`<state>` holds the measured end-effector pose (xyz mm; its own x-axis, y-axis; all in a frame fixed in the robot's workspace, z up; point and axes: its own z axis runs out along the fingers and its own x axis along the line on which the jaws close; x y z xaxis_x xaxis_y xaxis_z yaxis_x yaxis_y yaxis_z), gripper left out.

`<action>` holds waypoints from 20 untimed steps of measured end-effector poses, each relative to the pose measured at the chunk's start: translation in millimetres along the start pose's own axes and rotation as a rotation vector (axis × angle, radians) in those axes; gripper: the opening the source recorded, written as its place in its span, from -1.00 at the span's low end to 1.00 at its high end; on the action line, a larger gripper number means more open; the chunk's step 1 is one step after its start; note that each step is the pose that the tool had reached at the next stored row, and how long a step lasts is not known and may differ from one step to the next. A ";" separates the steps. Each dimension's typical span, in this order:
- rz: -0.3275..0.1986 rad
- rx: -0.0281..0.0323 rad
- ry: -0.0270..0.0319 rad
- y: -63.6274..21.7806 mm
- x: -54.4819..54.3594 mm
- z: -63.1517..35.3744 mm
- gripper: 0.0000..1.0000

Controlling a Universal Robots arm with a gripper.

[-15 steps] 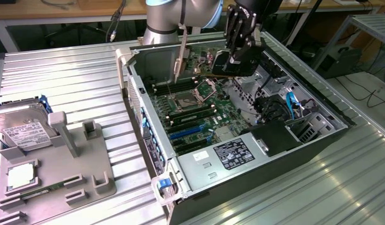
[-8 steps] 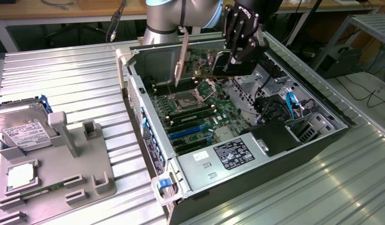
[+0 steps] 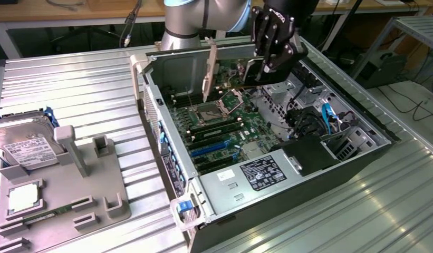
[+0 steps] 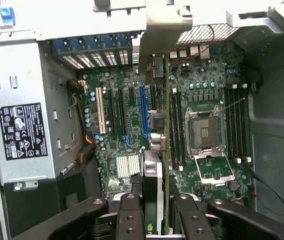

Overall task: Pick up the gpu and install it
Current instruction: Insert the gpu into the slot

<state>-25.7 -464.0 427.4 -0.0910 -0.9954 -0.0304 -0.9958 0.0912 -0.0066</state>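
Exterior view: the hand [image 3: 270, 68] is closed partway on the gpu [image 3: 210, 68]. It holds the card upright over the open case [image 3: 294, 221] on the desk [image 3: 75, 89], bracket toward the exterior view's left. The card looks light and stiff but fragile. I judge the thickness across its black cooler shroud and board the place to grip, away from the contacts. A drive [image 3: 22, 142] carries a white label, unreadable.

Wrist view: the fingers [image 4: 132, 215] pinch the gpu [image 4: 154, 185], seen edge-on above the board's slots. A black label [image 4: 22, 131] has print too small to read.
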 end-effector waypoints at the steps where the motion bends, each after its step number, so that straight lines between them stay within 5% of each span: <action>1: -0.004 0.0135 -0.0018 0.2 0.1 0.6 -0.44; 2: -0.010 0.0184 -0.0022 0.3 0.1 0.9 -0.44; 11: -0.052 0.0183 -0.0077 0.5 -1.4 3.4 -0.44; 20: -0.093 0.0252 -0.0090 1.1 -1.1 9.0 -0.44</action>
<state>-26.6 -462.6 418.5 0.0019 -0.9993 -0.0375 -0.9994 -0.0006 -0.0349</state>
